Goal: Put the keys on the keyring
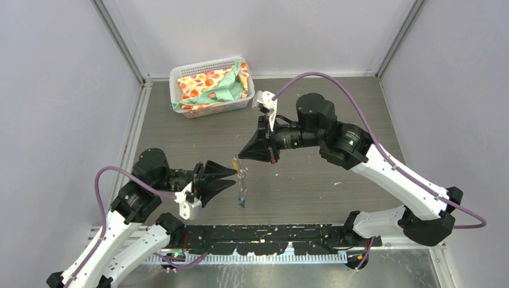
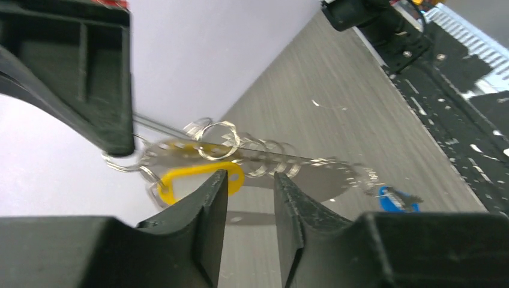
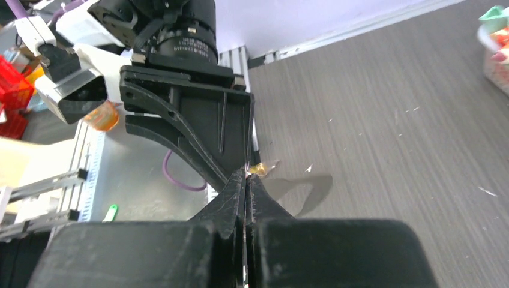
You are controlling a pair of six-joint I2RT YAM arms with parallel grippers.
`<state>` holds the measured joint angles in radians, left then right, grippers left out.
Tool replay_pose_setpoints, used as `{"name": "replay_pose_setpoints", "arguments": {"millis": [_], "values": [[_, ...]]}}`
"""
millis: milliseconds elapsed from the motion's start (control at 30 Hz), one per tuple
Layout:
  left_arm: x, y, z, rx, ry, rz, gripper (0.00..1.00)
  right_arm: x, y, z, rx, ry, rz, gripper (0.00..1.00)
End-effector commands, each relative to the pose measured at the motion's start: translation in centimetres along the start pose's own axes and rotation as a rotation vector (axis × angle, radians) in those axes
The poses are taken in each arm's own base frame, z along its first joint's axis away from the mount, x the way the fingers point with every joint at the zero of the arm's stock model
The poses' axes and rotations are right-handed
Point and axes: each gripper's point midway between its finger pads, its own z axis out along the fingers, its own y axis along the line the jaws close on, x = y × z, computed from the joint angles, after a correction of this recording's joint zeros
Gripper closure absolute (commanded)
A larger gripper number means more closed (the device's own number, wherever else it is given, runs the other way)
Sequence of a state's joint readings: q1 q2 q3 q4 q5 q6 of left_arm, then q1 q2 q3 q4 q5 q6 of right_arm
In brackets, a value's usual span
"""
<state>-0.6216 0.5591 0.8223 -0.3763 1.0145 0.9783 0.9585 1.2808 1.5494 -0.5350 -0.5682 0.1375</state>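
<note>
My right gripper (image 1: 240, 158) is shut on the top of the keyring (image 1: 243, 177), a pale silvery strip of rings and chain that hangs down from it. In the left wrist view the keyring (image 2: 270, 159) looks blurred. The yellow-headed key (image 2: 198, 180) hangs at its upper end, close to the right gripper's finger (image 2: 90, 78). The blue-headed key (image 1: 242, 202) dangles at the bottom end and also shows in the left wrist view (image 2: 396, 201). My left gripper (image 1: 231, 178) is open and empty, with its fingertips (image 2: 219, 186) just short of the keyring, beside the yellow head. In the right wrist view the right gripper (image 3: 246, 180) is pressed shut, and a yellow bit (image 3: 262, 169) shows past its tips.
A white basket (image 1: 180, 72) with coloured cloth stands at the back left of the grey table; its corner shows in the right wrist view (image 3: 495, 42). A black rail (image 1: 270, 237) runs along the near edge. Walls close in the sides.
</note>
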Motion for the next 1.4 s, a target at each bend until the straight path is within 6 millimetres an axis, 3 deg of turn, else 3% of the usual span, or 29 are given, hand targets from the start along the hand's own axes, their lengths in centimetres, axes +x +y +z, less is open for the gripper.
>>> {"name": "replay_pose_setpoints", "arguments": {"millis": [0,167,333,433,600,733,933,1200,1367], "values": [[-0.5,-0.8,-0.3,0.050,0.015,-0.097,0.63,-5.6,0.7,-2.4,0.052,-0.268,-0.083,0.99],[-0.9,1.6,-0.4,-0.050,0.051,-0.314,0.61,-5.9,0.9,-3.7,0.069,-0.392,-0.115,0.99],[-2.3,8.4,-0.5,-0.306,0.001,-0.435,0.57,-5.9,0.7,-4.1,0.069,-0.485,-0.142,0.99],[-2.9,9.9,0.0,-0.309,-0.021,-0.512,0.58,-5.6,0.7,-3.9,0.062,-0.487,-0.155,0.99],[-4.4,8.9,0.8,-0.192,-0.081,-0.537,0.58,-4.7,0.1,-3.4,0.079,-0.435,-0.182,0.99],[-3.8,7.7,0.9,-0.143,-0.049,-0.532,0.60,-3.9,0.3,-3.3,0.069,-0.374,-0.207,0.99],[-4.0,7.2,1.1,-0.104,-0.059,-0.535,0.72,-3.9,0.4,-3.0,0.058,-0.289,-0.242,0.99],[-3.1,6.5,1.1,-0.091,-0.022,-0.566,0.98,-3.8,0.8,-2.7,0.025,-0.265,-0.276,0.99],[-2.1,6.1,1.1,-0.093,0.019,-0.620,0.99,-3.8,1.1,-3.1,0.023,-0.243,-0.298,0.99]]}}
